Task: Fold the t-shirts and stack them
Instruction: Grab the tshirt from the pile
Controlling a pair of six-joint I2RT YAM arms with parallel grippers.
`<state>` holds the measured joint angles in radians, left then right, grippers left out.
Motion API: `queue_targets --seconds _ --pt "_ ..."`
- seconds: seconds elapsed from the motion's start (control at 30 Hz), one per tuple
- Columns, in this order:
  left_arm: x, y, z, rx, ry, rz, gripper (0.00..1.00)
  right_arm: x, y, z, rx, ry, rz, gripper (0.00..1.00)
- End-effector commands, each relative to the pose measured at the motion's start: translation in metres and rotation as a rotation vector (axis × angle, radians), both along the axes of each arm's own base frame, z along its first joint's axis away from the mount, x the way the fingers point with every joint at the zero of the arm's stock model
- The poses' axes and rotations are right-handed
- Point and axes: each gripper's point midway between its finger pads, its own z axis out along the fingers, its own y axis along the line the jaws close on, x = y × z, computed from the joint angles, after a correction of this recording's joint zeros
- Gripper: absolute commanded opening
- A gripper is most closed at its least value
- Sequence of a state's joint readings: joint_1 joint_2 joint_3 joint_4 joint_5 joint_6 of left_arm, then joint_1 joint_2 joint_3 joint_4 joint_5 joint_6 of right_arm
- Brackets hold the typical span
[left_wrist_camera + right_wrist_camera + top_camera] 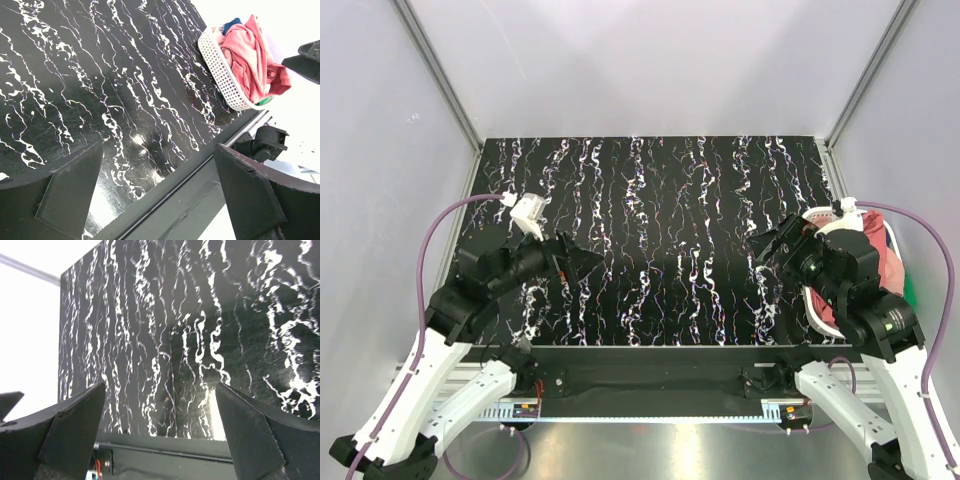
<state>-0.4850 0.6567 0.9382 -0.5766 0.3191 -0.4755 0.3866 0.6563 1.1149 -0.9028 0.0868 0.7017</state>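
The t-shirts lie bunched in a white plastic laundry basket (220, 65) at the table's right edge. In the left wrist view a coral-red shirt (252, 60) fills most of it, a dark blue shirt (232, 24) shows at the far end, and a bit of green (266, 100) at the near end. In the top view the right arm hides most of the basket (817, 300); red cloth (878, 250) and a green edge (908, 290) show. The pink printed shirt is not visible. My left gripper (582, 262) is open and empty above the table's left. My right gripper (767, 250) is open and empty, left of the basket.
The table (660, 230) has a black top with white marbling. Grey walls close it in at the back and both sides. A metal rail (650, 405) runs along the near edge between the arm bases.
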Motion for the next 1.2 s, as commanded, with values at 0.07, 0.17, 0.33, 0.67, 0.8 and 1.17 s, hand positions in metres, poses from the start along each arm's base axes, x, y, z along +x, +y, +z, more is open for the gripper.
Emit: queue_targets --seconds 0.07,0.17,0.33,0.67,0.8,1.17 --pt "0.002 0.002 0.007 0.005 -0.022 0.007 0.99 0.011 -0.034 0.017 -0.070 -0.054 -0.182 1.00" --pt "0.002 0.003 -0.002 0.041 0.006 0.002 0.99 0.026 -0.056 0.008 -0.188 -0.033 -0.295 1.00" --pt "-0.002 -0.002 -0.005 0.028 0.033 -0.027 0.99 0.047 -0.128 -0.004 -0.639 0.176 -0.641 1.00" --pt "-0.005 -0.010 -0.021 0.026 0.096 -0.072 0.99 0.056 -0.226 -0.050 -0.630 0.475 -0.894 0.99" --pt "-0.002 -0.013 -0.022 0.028 0.107 -0.077 0.99 0.061 -0.242 -0.061 -0.500 0.462 -0.895 0.91" --pt "0.010 -0.025 -0.039 -0.007 0.168 -0.078 0.97 0.076 -0.244 -0.121 -0.447 0.517 -0.782 0.77"
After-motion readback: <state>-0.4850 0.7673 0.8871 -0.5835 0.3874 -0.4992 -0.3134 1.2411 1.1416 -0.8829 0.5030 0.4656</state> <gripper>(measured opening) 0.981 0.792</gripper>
